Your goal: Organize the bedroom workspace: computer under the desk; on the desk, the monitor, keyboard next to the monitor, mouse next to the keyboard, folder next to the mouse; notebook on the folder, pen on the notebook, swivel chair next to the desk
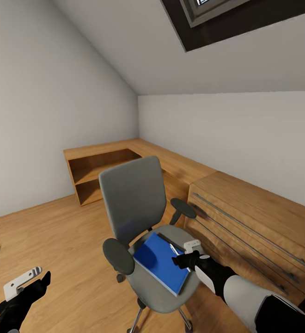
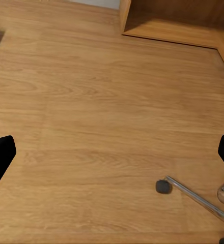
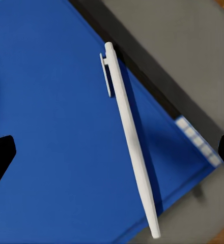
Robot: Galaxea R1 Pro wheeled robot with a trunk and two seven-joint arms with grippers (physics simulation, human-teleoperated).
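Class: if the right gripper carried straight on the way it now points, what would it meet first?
Probably the thin white pen, lying on the flat bright blue folder between its open fingers; depth is uncertain.

the swivel chair (image 1: 143, 217) stands on the floor (image 1: 55, 231) in the room's corner, its back toward the open shelf unit (image 1: 97, 171) behind it and a drawer cabinet (image 1: 254, 231) just to its right. the folder (image 1: 159, 261) lies flat on the seat. the pen (image 3: 132, 142) lies on top of the folder near its right edge. the right gripper (image 1: 185, 260) hovers over that edge, and the left gripper (image 1: 30, 282) hangs over bare floor well left of the chair.
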